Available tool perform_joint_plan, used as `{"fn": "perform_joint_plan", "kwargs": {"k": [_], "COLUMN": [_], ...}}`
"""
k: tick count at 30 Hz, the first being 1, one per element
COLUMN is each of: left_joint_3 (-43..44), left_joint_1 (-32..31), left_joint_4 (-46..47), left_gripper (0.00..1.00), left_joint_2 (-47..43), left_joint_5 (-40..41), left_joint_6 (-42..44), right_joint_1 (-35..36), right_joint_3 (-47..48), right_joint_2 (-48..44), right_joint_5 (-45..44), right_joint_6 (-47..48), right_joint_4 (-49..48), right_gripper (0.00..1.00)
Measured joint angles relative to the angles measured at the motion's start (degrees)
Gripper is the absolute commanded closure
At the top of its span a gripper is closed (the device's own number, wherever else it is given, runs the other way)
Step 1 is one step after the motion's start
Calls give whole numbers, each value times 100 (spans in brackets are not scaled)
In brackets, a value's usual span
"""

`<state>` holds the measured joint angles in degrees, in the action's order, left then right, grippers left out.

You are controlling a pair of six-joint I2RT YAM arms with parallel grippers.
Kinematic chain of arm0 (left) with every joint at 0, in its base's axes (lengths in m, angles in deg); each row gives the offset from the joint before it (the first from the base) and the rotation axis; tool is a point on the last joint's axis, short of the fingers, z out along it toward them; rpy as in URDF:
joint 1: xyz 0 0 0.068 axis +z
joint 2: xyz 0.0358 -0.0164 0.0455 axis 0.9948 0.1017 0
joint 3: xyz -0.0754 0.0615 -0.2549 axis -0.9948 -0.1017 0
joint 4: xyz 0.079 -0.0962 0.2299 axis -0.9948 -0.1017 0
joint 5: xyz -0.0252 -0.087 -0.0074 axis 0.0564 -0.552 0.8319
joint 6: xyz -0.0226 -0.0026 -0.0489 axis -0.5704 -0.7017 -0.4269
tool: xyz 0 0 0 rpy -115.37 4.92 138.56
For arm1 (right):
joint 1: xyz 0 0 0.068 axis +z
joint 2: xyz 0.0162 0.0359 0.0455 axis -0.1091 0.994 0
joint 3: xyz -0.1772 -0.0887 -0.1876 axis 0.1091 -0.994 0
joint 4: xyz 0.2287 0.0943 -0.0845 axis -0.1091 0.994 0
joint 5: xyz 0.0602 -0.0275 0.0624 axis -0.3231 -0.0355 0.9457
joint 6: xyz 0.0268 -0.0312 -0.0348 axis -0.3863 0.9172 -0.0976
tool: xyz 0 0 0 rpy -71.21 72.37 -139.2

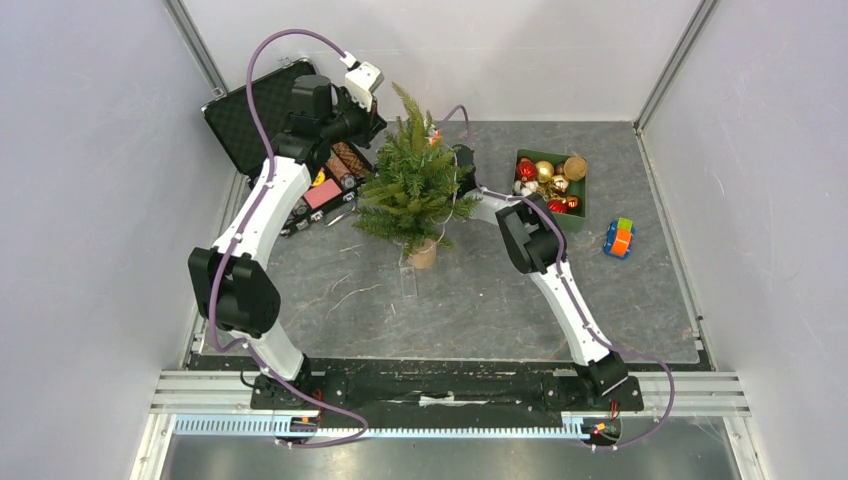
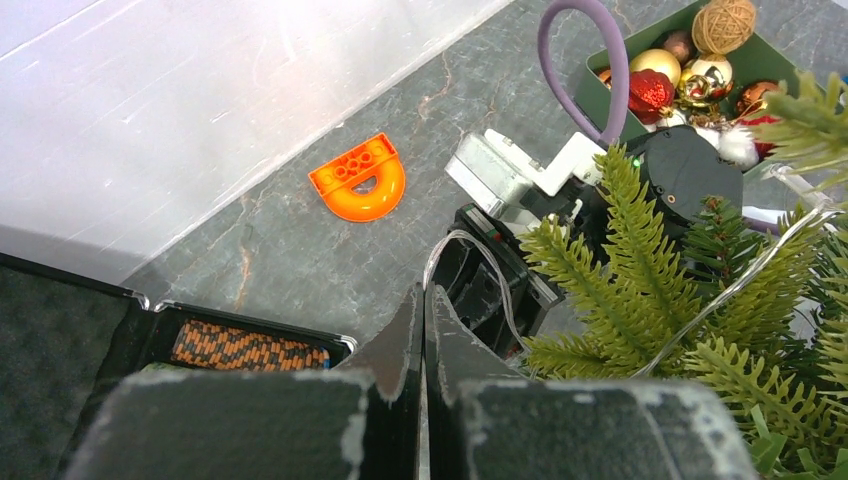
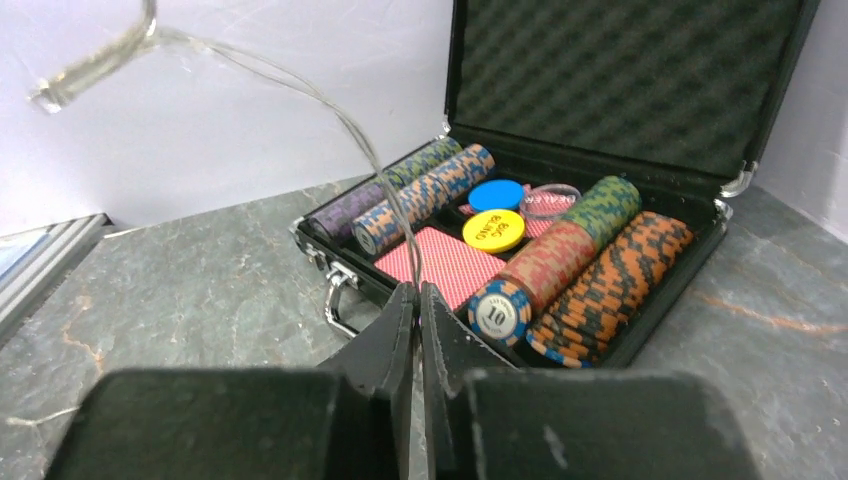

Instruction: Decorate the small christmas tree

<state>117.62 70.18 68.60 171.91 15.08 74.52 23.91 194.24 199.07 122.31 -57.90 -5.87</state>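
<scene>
The small christmas tree (image 1: 410, 190) stands mid-table on its tan stump base (image 1: 423, 255); its branches fill the right of the left wrist view (image 2: 640, 280). A thin clear light-string wire (image 2: 470, 250) runs from my left gripper (image 2: 425, 292) across the branches. My left gripper (image 1: 375, 128) is shut on the wire at the tree's upper left. My right gripper (image 3: 418, 290) is shut on the same clear wire (image 3: 330, 110), which rises to the upper left. It sits behind the tree's right side (image 1: 462, 162), partly hidden by branches.
An open black briefcase (image 1: 262, 110) of poker chips (image 3: 590, 260) lies left of the tree. A green box (image 1: 580, 205) of baubles stands at the right. An orange D-shaped toy (image 2: 360, 180) lies behind the tree, a coloured toy (image 1: 618, 238) at far right. Walls enclose the table.
</scene>
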Motion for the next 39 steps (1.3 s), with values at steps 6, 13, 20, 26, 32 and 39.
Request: {"fn": "perform_joint_plan", "kwargs": {"k": [6,13,20,26,32,39], "left_joint_3": [0,-63,-136,-234,-487,-501], "left_joint_1": [0,-2,0,2,2,2], "left_joint_4": [-46,-114,-481,-942,-1478,-1993], "left_gripper": [98,43,24,23,23,24], "left_joint_2": [0,-120,-501,-730,-1123,-1910], "left_joint_5": [9,678,1694,2315,2511,2516], "left_joint_6": [-20,44,367,686,881,1025], "right_joint_1": [-81,-540,-1036,-964,-907,-918], "right_joint_3": [-876,-1843,-2566,-2769,-2835,-2726], "right_joint_2": [-223,-1165,-2955,-3956,-4441,-5143], "right_joint_5": [-682,-1851,-2551,-2988,-3508,-3934], "right_joint_6": [-103,-103,728,1786,2767,3943], "right_joint_4": [-481,-525,-229,708,1921,3438], "right_gripper": [100,100,100,100,100,100]}}
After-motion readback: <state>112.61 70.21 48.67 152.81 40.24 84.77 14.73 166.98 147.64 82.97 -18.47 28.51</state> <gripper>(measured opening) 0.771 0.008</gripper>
